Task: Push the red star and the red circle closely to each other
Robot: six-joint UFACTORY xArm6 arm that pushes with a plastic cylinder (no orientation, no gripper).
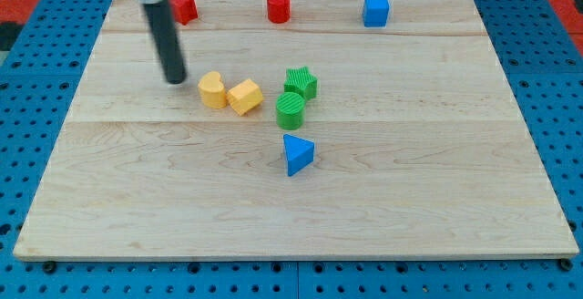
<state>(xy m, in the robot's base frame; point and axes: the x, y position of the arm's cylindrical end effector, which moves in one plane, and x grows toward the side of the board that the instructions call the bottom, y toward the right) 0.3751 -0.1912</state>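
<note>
Camera view gives you the pale wooden bench [410, 199] first, a planked board lying on a blue pegboard surface [565, 80]. Next in size is the dark straight rod [164, 39], coming down from the far left; my tip [175, 81] rests on the wood just left of the yellow heart-shaped block [212, 90], with a small gap between them. This arm carries no end effector that could spread or pinch, only the rod.

You will find the red star-shaped block [185, 7] at the far edge, just right of the rod's upper part and partly hidden by it. The red circular cylinder block [278, 7] sits on the same far edge, well apart to its right. Further right is the blue cube-like block [375, 11].

Mid-bench, the yellow hexagonal block [244, 97] touches the heart's right side. The green star-shaped block [301, 83] sits just behind the green round cylinder block [291, 111], touching it. Nearer you lies the blue triangular block [298, 154].
</note>
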